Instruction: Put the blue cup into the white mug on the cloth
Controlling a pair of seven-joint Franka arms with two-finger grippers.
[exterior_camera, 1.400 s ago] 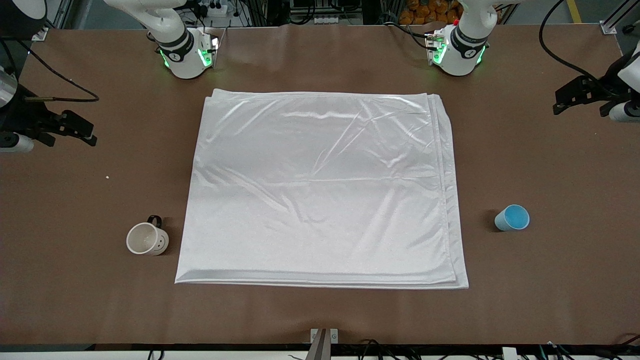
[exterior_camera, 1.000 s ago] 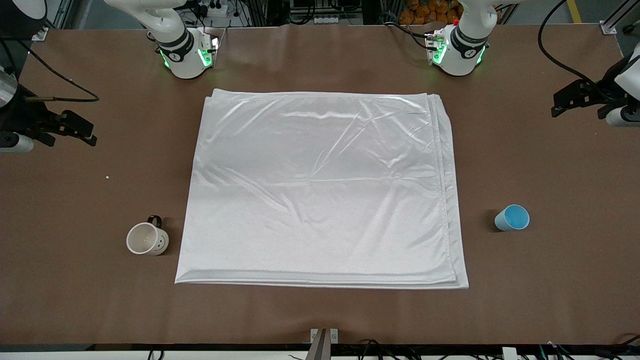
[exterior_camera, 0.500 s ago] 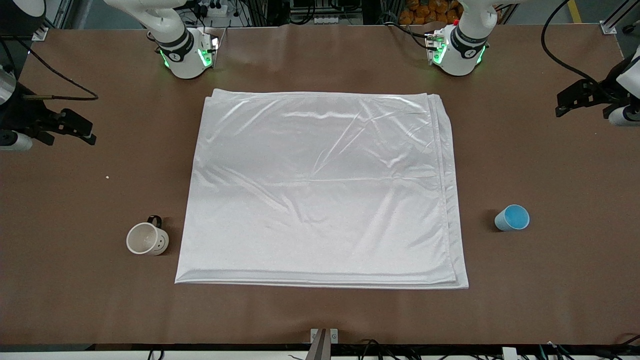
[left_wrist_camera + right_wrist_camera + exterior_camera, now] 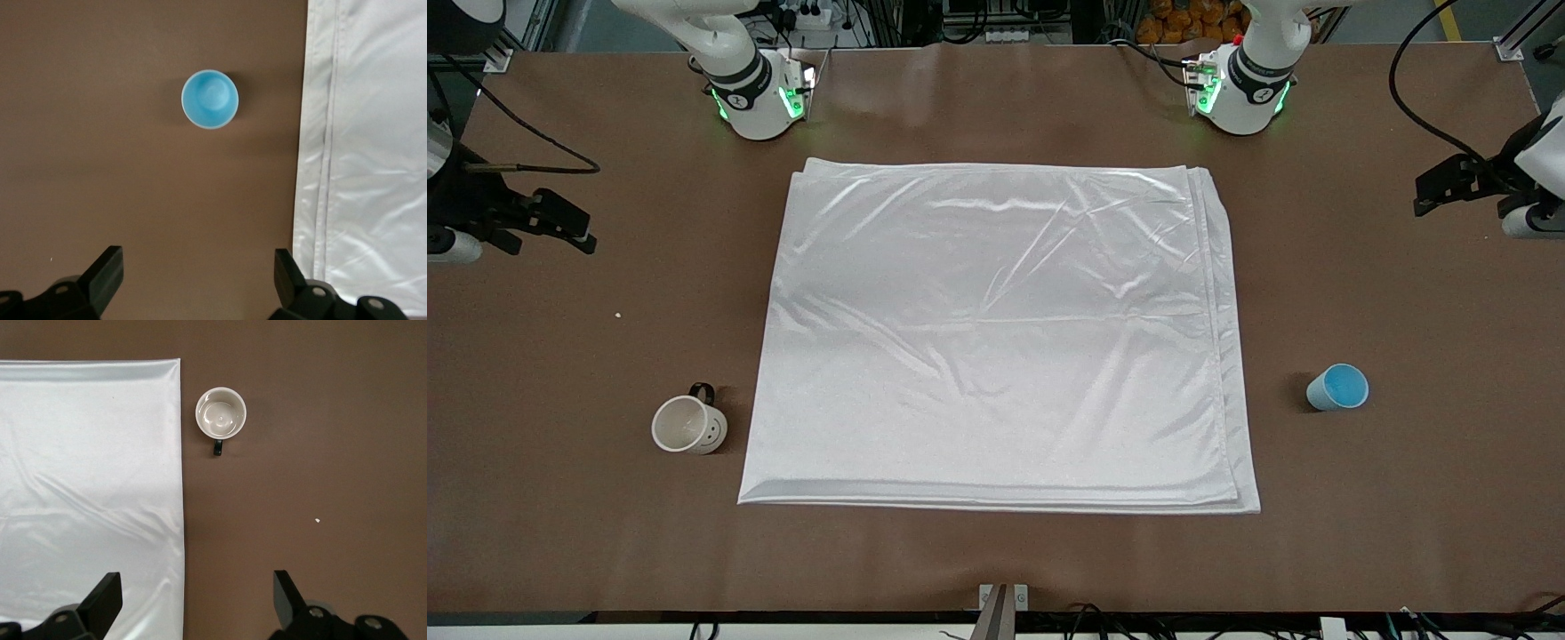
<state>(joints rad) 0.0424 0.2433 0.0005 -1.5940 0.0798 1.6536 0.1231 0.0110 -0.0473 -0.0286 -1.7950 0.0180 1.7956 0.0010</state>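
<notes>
The blue cup (image 4: 1337, 388) stands upright on the bare table, beside the cloth (image 4: 996, 338) toward the left arm's end. The white mug (image 4: 688, 425) stands upright on the bare table beside the cloth's edge toward the right arm's end, its dark handle pointing toward the robots. My left gripper (image 4: 1436, 185) hangs open and empty high over the table at its own end; its wrist view shows the cup (image 4: 209, 99) below, the cloth's edge (image 4: 367, 167) and its spread fingers (image 4: 107, 277). My right gripper (image 4: 578, 229) hangs open and empty at its end; its wrist view shows the mug (image 4: 221, 417) and cloth (image 4: 87, 487).
The cloth lies flat in folded layers across the middle of the brown table (image 4: 1405, 498). A tiny white speck (image 4: 617, 314) lies on the table toward the right arm's end. The two arm bases (image 4: 760, 98) stand along the table edge farthest from the camera.
Both grippers have shifted only slightly at their ends of the table. The cup, mug and cloth have not moved.
</notes>
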